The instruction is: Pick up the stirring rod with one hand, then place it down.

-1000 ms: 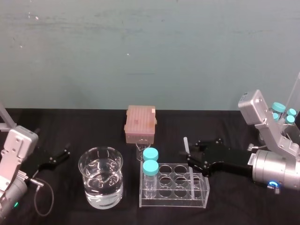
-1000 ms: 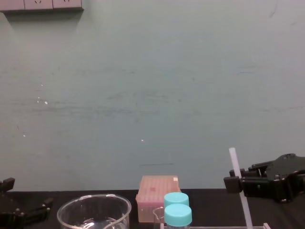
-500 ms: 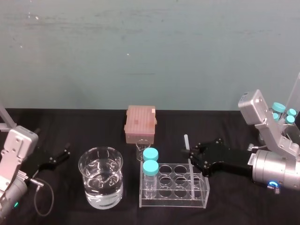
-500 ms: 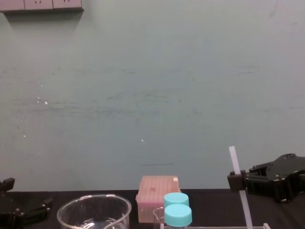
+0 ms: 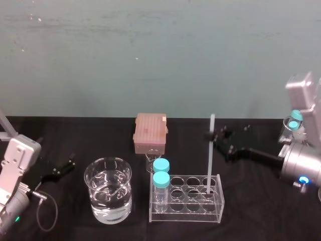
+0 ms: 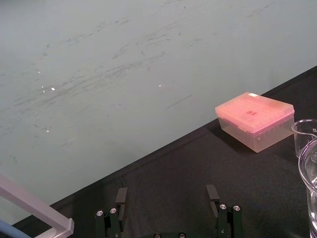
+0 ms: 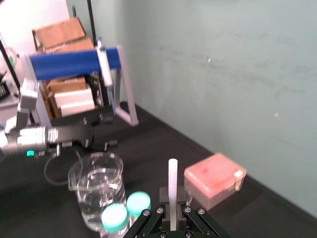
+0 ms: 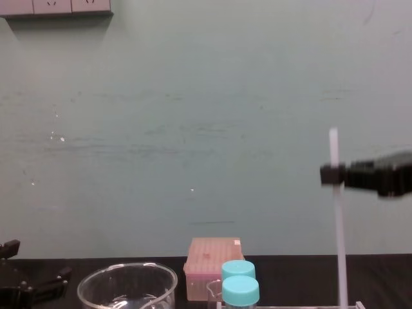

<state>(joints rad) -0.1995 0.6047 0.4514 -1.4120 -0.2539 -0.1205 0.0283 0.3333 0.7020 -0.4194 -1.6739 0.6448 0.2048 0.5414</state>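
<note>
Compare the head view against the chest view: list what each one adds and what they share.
Head view adds: the round holes of the clear plastic rack, its right end meeting the foot of the long translucent white stirring rod, and water in the glass beaker. Chest view adds: white wall sockets at top left. Shared: the right hand clamping the upright rod, the open left hand parked at left, the pink lidded box, two blue-capped vials.

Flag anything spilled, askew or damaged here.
Nothing stands out. The right gripper holds the stirring rod upright, lower end in the rack; vials stand upright, beaker unspilled; left gripper parked open.
</note>
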